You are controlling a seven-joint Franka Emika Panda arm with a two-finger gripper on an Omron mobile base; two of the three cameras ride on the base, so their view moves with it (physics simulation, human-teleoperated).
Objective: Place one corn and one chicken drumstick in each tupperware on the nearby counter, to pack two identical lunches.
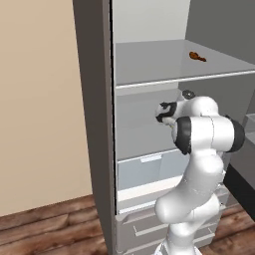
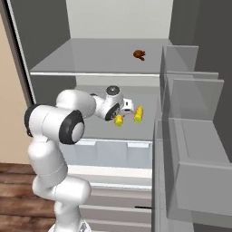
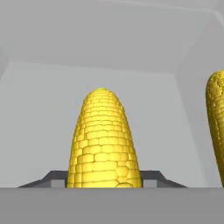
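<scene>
A yellow corn (image 3: 104, 140) lies on the middle fridge shelf (image 2: 90, 129), pointing away from the hand. My gripper (image 3: 105, 180) straddles its near end, with a dark fingertip (image 3: 56, 179) against each side, shut on it. From the right base the same corn (image 2: 118, 120) sits just under the gripper (image 2: 120, 114). A second corn (image 3: 216, 127) (image 2: 138, 114) lies close beside it on the right. A brown chicken drumstick (image 2: 139, 55) (image 1: 196, 57) rests on the upper shelf. The tupperware and the counter are out of view.
The upper shelf's front edge (image 1: 174, 79) runs just above the arm. Clear door bins (image 2: 190, 104) stand close on the right. A pale crisper drawer (image 1: 147, 172) sits below the middle shelf, and the grey fridge side wall (image 1: 94, 124) stands to the left.
</scene>
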